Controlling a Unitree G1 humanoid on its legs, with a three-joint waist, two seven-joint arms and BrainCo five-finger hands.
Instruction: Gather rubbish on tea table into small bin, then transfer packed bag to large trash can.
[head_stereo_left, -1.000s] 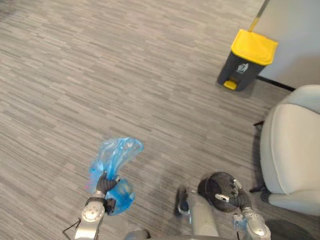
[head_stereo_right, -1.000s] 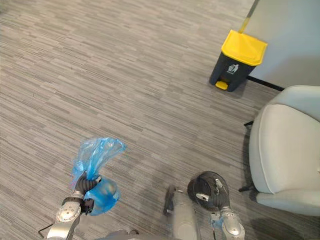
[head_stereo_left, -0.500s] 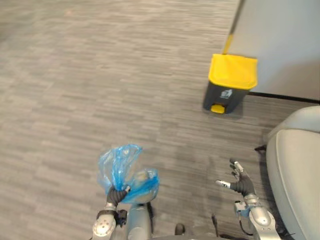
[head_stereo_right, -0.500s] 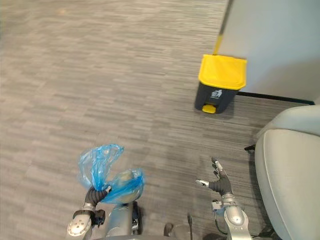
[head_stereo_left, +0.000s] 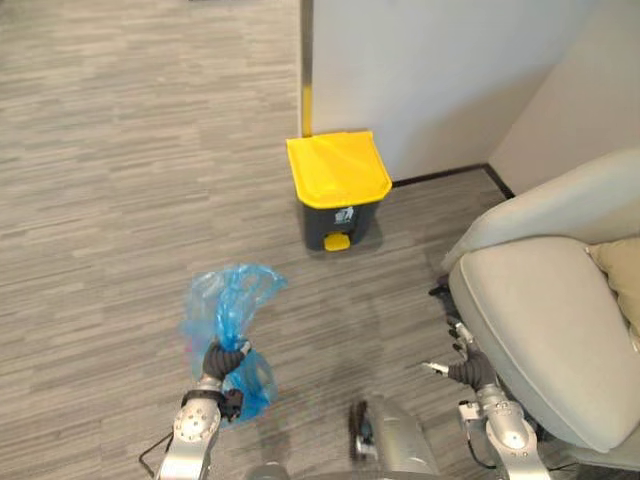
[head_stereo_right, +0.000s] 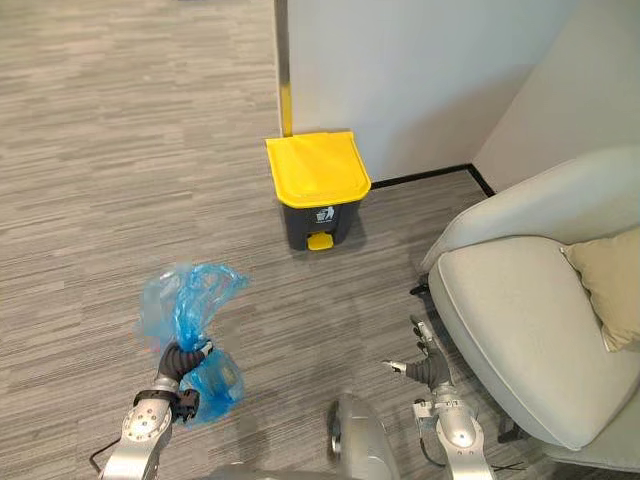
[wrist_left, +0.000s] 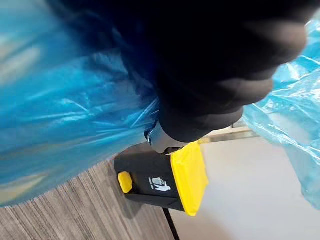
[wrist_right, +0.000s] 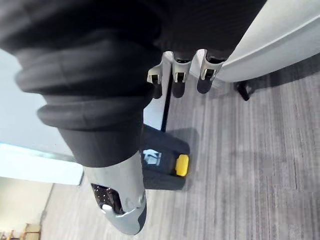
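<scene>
Your left hand (head_stereo_left: 222, 361), down at 7 o'clock, is clamped round the twisted neck of the blue bag (head_stereo_left: 232, 305) (plastic bulges above and below the fist). The yellow-lidded trash can (head_stereo_left: 338, 190) stands at 12 o'clock against the wall (head_stereo_left: 430, 70), lid down, well apart from the bag. At 5 o'clock your right hand (head_stereo_left: 466, 368) has its fingers spread and holds nothing, just beside the armchair (head_stereo_left: 545, 330).

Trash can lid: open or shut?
Shut. The yellow lid lies flat on the dark trash can, with no opening showing in either eye view.
</scene>
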